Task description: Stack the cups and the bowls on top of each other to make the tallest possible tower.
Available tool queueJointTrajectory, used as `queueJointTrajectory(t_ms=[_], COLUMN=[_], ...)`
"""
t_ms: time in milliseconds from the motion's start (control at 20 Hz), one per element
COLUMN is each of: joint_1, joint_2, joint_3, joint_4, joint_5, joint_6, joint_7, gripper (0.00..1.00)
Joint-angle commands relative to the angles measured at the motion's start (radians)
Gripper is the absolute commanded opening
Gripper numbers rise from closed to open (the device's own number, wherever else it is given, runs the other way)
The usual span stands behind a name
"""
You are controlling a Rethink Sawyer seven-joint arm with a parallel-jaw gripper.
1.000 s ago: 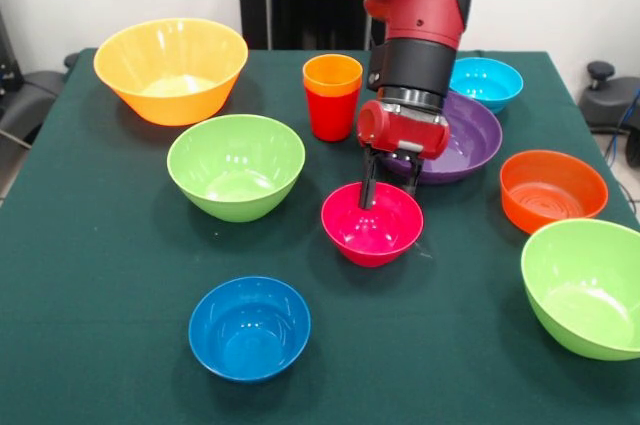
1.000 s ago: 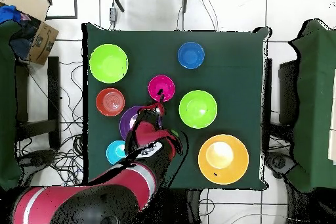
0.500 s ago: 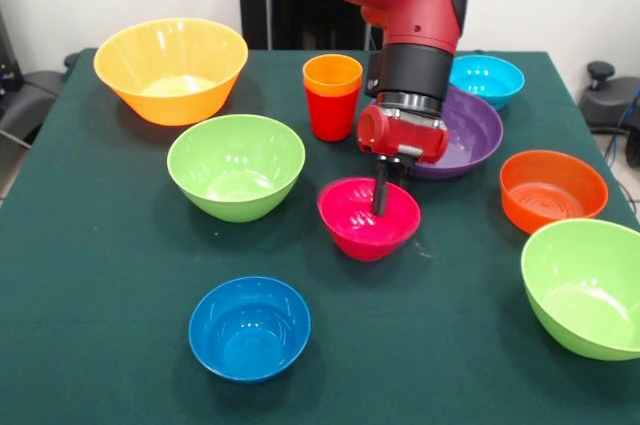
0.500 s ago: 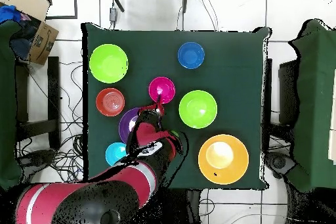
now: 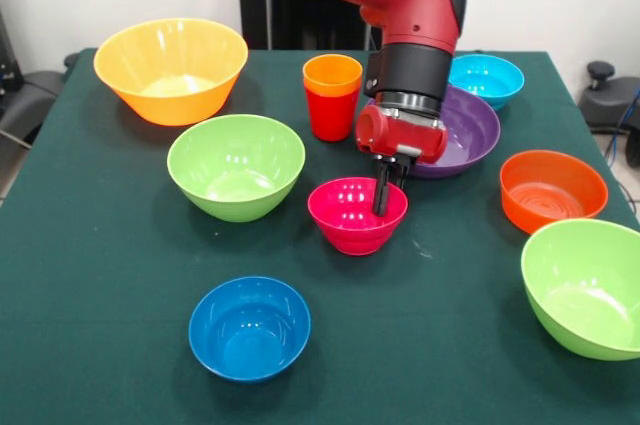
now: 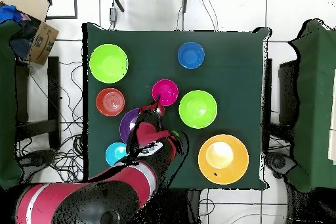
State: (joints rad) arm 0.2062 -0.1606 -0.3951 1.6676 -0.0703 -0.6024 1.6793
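From the front we see the gripper (image 5: 382, 195) closed on the right-hand rim of the small pink bowl (image 5: 352, 213), its dark fingers (image 5: 380, 191) pinched together over the wall so that only a narrow gap shows between them. The pink bowl is near the middle of the green table (image 5: 120, 275), with a lime green bowl (image 5: 236, 165) to its left, the wide purple bowl (image 5: 462, 133) behind the arm, and an orange cup nested in the red cup (image 5: 331, 110) just beyond. We also find the dark blue bowl (image 5: 249, 327) nearest the camera. From overhead, we see the pink bowl (image 6: 165, 92) between the purple bowl (image 6: 128, 124) and a lime green bowl (image 6: 197, 109), and the gripper (image 6: 158, 105) meeting the pink bowl's edge, though here we cannot make out its fingers.
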Motion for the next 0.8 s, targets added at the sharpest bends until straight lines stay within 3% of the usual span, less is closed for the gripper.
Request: queueJointTrajectory(t_ms=[50, 350, 800], joint_1=[-0.031, -0.037, -0.022], joint_2=[-0.014, -0.123, -0.292], joint_3=[0.125, 0.152, 0.141], joint_4=[-0.036, -0.002, 0.047], joint_5=[-0.020, -0.058, -0.084], joint_6=[0.039, 0.118, 0.311], joint_7=[0.171, 0.175, 0.117], gripper=[0.00, 0.00, 0.00])
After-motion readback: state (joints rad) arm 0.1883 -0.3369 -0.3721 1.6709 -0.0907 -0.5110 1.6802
